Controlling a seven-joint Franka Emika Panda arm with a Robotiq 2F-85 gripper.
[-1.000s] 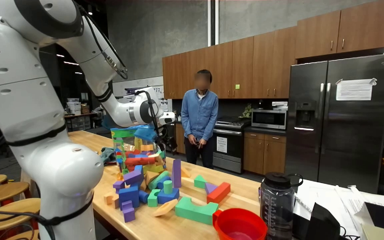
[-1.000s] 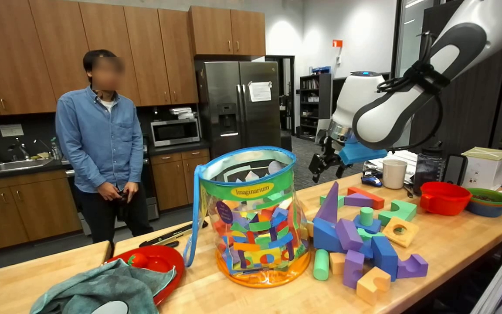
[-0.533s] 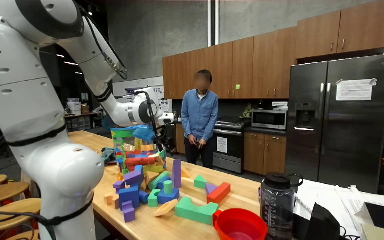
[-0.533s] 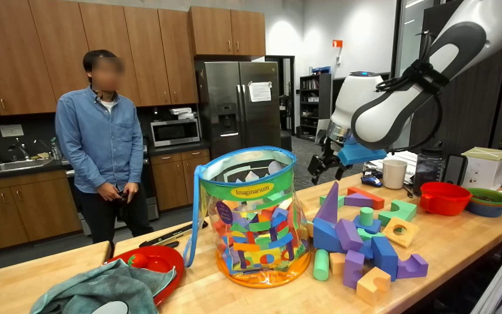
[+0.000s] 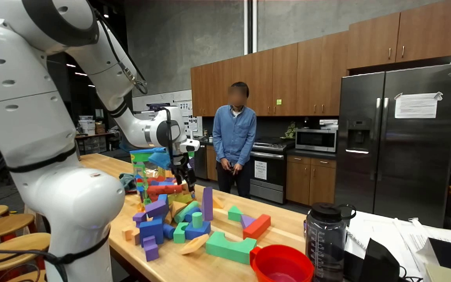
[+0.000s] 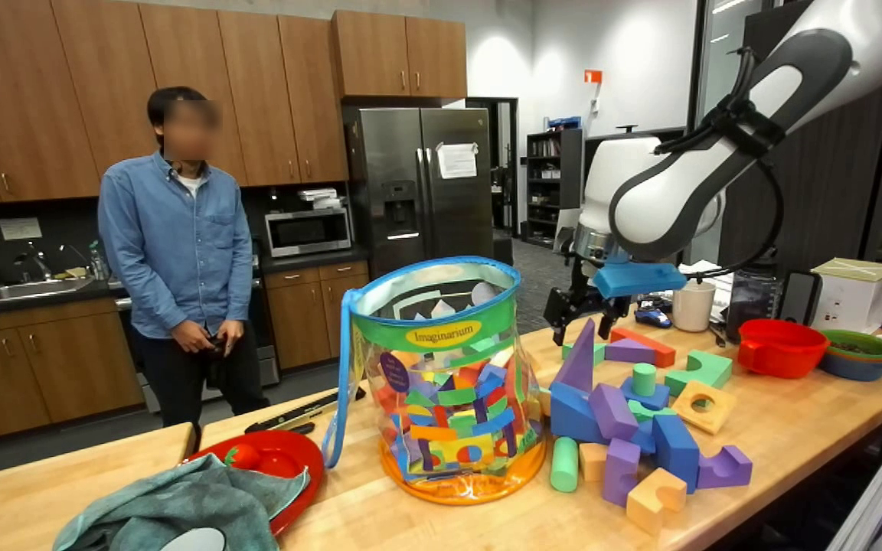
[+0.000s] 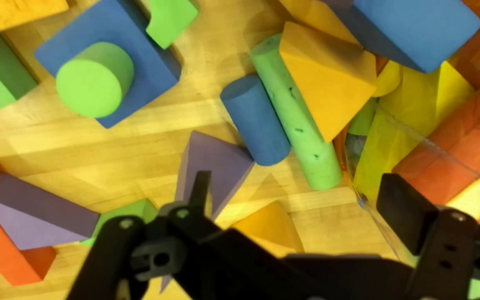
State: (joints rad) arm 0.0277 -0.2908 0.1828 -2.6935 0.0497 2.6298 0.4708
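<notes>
Purple block [image 6: 576,363], stood upright on the table [image 6: 782,428], is seen near the hand [image 7: 296,185], which is angled downward and spread fully wide, with nothing gripped

loose blocks [image 6: 613,413] beside the bag [image 6: 443,334], perhaps touching

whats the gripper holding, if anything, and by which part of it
Nothing is held: the gripper hangs open above the blocks, none of them gripped.
</notes>
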